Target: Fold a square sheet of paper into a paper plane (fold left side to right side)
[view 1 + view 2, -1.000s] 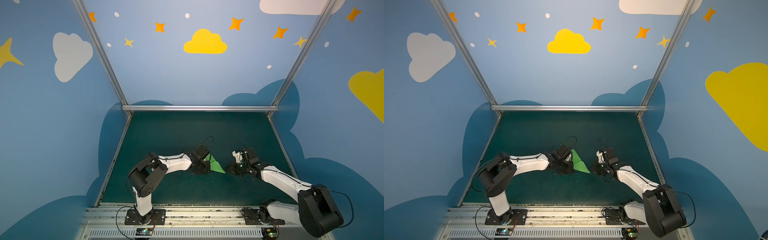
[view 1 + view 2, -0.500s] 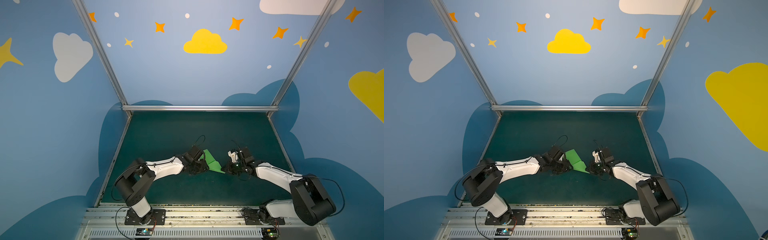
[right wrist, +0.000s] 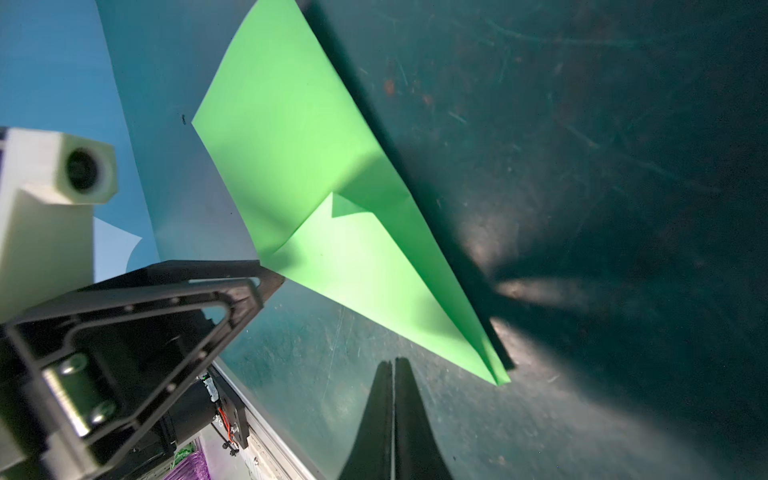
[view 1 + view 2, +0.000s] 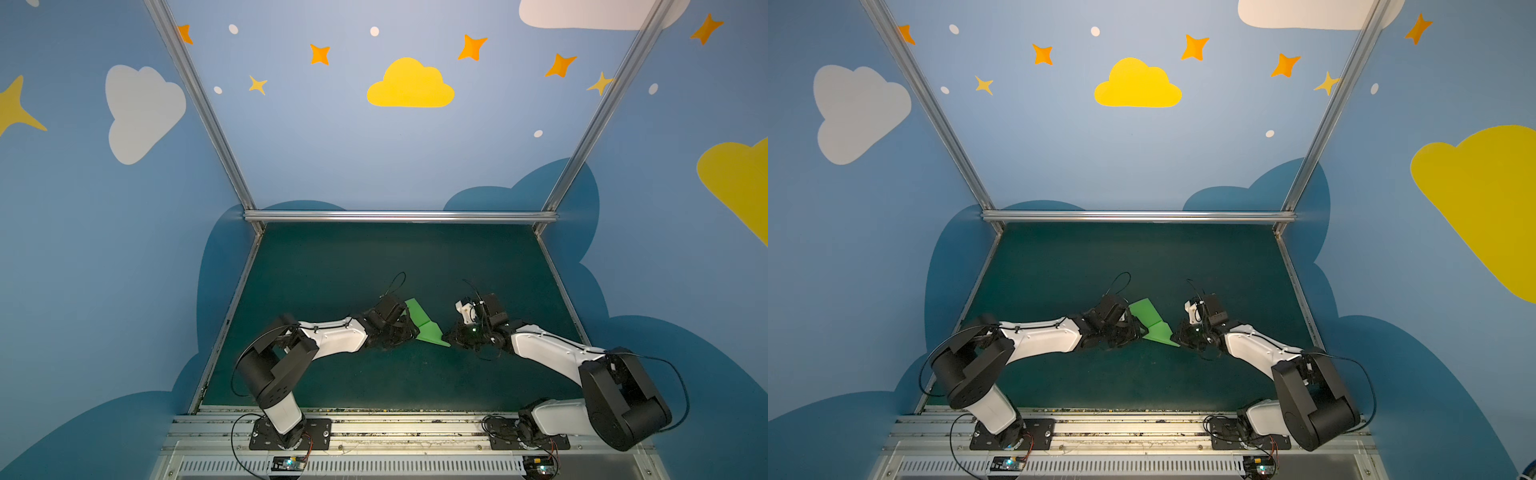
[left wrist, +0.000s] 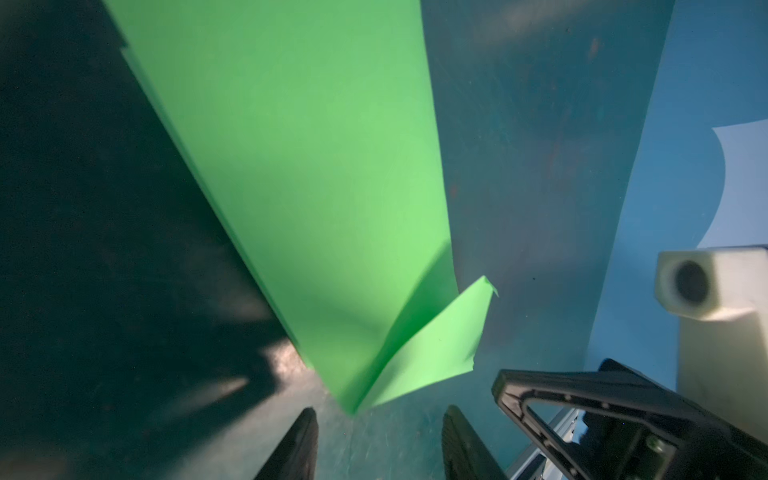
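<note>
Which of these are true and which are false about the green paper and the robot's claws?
1. The green paper sits on the dark mat between the two claws. True.
2. The right claw is wide open. False: it is shut tight.
3. The left claw is open. True.
4. The paper is a plain flat square. False: it is folded to a point, with creases.
5. The right claw pinches the paper. False: it holds nothing; the paper's tip lies beside it.
</note>
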Controlling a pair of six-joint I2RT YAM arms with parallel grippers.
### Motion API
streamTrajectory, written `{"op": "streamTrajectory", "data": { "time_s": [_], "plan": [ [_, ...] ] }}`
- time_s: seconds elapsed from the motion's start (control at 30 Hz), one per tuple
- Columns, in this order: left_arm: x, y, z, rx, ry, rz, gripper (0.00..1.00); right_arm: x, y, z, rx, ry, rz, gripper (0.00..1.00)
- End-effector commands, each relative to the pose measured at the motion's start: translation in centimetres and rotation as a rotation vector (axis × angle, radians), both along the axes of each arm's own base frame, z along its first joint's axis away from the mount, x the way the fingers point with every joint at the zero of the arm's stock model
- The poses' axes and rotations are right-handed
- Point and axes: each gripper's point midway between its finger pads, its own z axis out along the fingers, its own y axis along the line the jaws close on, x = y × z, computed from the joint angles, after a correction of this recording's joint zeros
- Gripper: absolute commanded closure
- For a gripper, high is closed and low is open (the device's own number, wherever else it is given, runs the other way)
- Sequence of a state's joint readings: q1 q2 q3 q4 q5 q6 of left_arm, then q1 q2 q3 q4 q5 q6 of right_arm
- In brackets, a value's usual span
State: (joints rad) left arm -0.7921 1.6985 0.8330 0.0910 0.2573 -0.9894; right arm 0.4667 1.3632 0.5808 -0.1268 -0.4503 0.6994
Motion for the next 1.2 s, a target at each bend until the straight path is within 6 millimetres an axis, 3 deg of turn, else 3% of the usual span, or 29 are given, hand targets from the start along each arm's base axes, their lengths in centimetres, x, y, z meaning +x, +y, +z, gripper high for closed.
{"op": "streamTrajectory", "data": {
  "time_s": [0.0,0.17,0.53,0.8,0.97,1.17],
  "plan": [
    [0.2,-0.1,-0.8,-0.004,0.005,0.018,0.53,0.7,0.7,1.0,0.018,-0.027,0.012,1.00],
    [0.5,-0.3,-1.0,-0.008,0.002,0.023,0.61,0.7,0.7,1.0,0.017,-0.027,0.014,1.00],
    [1.1,-0.7,-0.8,0.003,-0.008,0.016,0.66,0.5,0.7,1.2,0.021,-0.035,0.025,1.00],
    [1.3,-1.1,-0.2,0.014,-0.006,-0.007,0.90,0.0,0.4,1.7,-0.017,-0.085,0.082,1.00],
    [0.4,-0.6,0.2,0.040,0.012,-0.039,0.96,-1.0,0.5,2.0,-0.050,-0.130,0.137,1.00],
    [-1.0,0.3,1.2,0.043,0.054,-0.077,0.96,-2.0,0.8,2.1,-0.148,-0.218,0.227,0.70]
  ]
}}
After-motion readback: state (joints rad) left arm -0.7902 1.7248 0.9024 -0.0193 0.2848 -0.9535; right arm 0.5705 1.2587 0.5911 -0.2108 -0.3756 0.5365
